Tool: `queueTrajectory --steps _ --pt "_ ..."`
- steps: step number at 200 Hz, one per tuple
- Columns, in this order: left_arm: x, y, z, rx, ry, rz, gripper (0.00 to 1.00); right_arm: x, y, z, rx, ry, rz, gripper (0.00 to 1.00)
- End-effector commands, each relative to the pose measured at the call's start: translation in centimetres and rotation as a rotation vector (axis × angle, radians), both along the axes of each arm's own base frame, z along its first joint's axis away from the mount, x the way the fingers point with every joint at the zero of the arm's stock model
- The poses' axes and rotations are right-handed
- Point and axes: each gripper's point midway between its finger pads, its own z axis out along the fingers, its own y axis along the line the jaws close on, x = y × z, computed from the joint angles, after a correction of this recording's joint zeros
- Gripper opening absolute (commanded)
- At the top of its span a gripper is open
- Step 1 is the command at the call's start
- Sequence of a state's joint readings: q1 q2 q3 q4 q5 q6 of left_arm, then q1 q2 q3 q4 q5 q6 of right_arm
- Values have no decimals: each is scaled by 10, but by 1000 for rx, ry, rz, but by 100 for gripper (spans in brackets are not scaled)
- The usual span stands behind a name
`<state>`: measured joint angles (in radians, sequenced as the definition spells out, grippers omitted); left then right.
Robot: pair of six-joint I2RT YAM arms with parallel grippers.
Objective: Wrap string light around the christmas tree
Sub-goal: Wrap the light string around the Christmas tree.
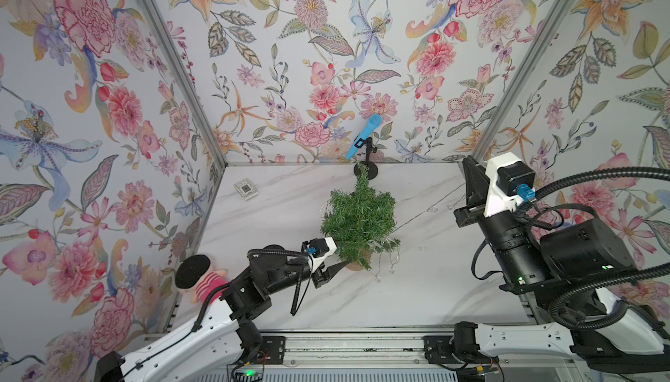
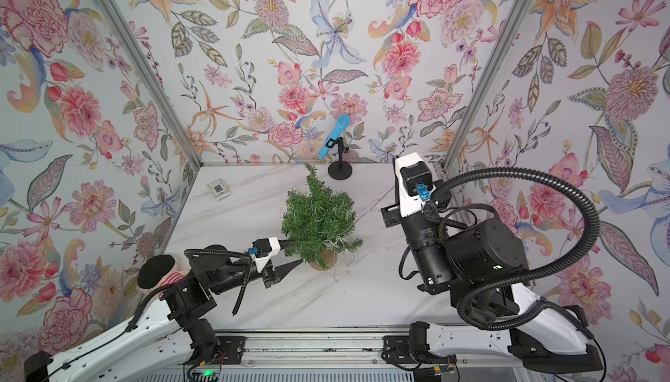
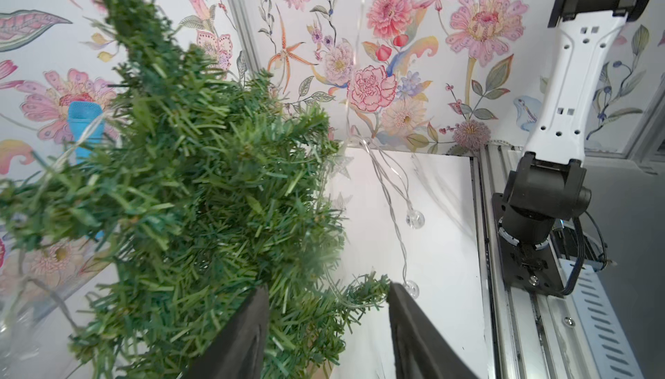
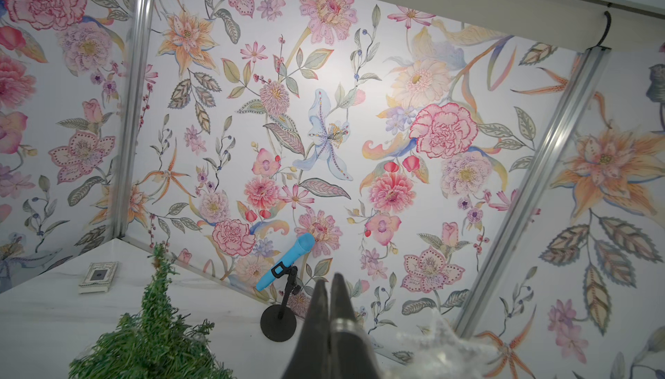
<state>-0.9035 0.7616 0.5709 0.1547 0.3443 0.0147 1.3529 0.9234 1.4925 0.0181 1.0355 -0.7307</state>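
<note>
The christmas tree (image 1: 359, 220) (image 2: 319, 224) stands mid-table on its tan base (image 1: 357, 264). My left gripper (image 1: 340, 253) (image 3: 328, 287) reaches in low from the left, open, with the tree's (image 3: 180, 179) bottom branches and a loop of wire between its jaws. The string light (image 1: 391, 269) (image 3: 396, 193) hangs off the tree's lower right with clear bulbs (image 3: 415, 219) on the table; one strand rises straight up. My right gripper (image 1: 467, 166) (image 4: 329, 278) is raised at the right rear, shut, with the silvery wire across one finger (image 4: 340, 323).
A blue microphone (image 1: 366, 137) on a black stand sits by the back wall behind the tree. A small square box (image 1: 246, 188) lies at the back left. A striped plush toy (image 1: 203, 278) lies at the left wall. A metal rail (image 1: 344, 347) edges the front.
</note>
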Motion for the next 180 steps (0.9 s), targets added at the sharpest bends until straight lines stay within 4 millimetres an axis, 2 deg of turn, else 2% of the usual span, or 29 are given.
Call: queueTrajectory --steps 1,23,45,93,111,123,147,180 --pt "5 -7 19 13 -127 30 56 3 -19 18 1 -18 -66 0" --pt "3 -18 19 13 -140 19 54 1 -18 30 3 -42 -53 0" --pt "3 -29 16 46 -173 21 54 4 -17 31 -32 -40 -85 0" --pt "19 -37 24 80 -233 125 57 0 -53 61 13 -71 -143 0" --pt "23 -41 27 83 -233 139 57 -1 -59 67 24 -81 -147 0" --pt "22 -44 27 83 -234 131 57 0 -55 62 10 -78 -148 0" --pt "29 -46 23 94 -231 164 57 4 -50 40 -33 -50 -165 0" --pt "47 -40 16 133 -219 272 57 6 -74 31 -30 -33 -244 0"
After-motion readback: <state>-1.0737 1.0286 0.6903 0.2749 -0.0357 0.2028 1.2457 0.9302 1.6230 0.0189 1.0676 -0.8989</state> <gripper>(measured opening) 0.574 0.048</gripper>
